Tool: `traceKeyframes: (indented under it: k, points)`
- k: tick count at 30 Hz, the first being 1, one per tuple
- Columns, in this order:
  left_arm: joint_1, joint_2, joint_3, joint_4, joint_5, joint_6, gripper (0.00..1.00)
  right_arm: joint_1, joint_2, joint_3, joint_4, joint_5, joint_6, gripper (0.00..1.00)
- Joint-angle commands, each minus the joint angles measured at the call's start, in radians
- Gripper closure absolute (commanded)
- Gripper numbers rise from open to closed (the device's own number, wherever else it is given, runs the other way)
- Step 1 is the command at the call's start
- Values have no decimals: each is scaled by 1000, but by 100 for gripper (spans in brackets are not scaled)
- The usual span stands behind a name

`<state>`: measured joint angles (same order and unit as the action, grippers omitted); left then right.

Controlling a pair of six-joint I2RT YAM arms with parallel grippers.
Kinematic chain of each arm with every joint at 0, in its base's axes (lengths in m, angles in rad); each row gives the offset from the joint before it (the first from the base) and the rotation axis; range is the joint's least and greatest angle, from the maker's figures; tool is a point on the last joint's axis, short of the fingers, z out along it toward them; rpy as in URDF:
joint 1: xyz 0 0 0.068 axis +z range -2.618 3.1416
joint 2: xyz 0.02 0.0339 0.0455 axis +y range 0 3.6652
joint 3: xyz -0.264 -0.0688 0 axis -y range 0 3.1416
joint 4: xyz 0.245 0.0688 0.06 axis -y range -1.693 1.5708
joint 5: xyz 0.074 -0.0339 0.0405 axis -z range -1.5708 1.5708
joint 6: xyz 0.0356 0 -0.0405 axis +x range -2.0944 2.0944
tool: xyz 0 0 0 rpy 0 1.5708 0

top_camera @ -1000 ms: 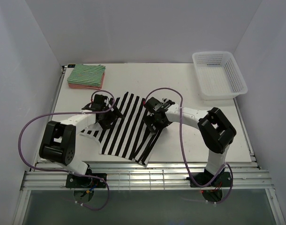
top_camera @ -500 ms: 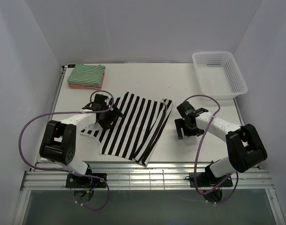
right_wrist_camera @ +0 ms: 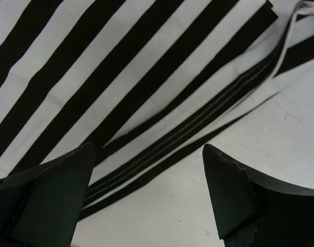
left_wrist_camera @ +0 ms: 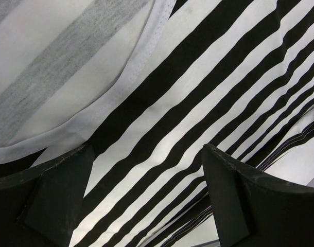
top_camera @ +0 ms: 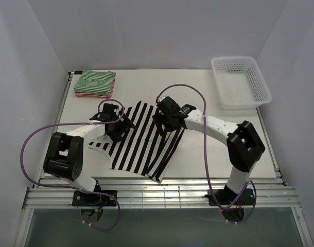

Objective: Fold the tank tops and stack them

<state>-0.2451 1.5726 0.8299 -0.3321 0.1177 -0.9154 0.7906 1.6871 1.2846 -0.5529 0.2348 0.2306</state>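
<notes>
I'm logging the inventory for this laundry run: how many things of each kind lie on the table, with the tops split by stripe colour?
black-and-white tank top, spread out: 1
green-and-white tank top, folded, on top of the stack: 1
red-and-white tank top, folded, underneath it: 1
white basket: 1
Total: 4

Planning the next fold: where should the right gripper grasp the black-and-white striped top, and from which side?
Probably its stitched hem, approached from the bare table side. The black-and-white top lies flat, and that free edge gives a finger somewhere to slide under.
</notes>
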Motion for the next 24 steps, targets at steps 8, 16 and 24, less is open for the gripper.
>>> traceKeyframes:
  k: [8,16,24]
  points:
    - [4,23,-49,-42,-148,-30,2,53,181,24,-76,147,50,10]
    - [27,24,-72,-44,-161,-34,2,-8,74,-241,-79,216,92,10]
    - [76,32,-89,-48,-159,-34,2,-190,-237,-470,-168,250,165,10]
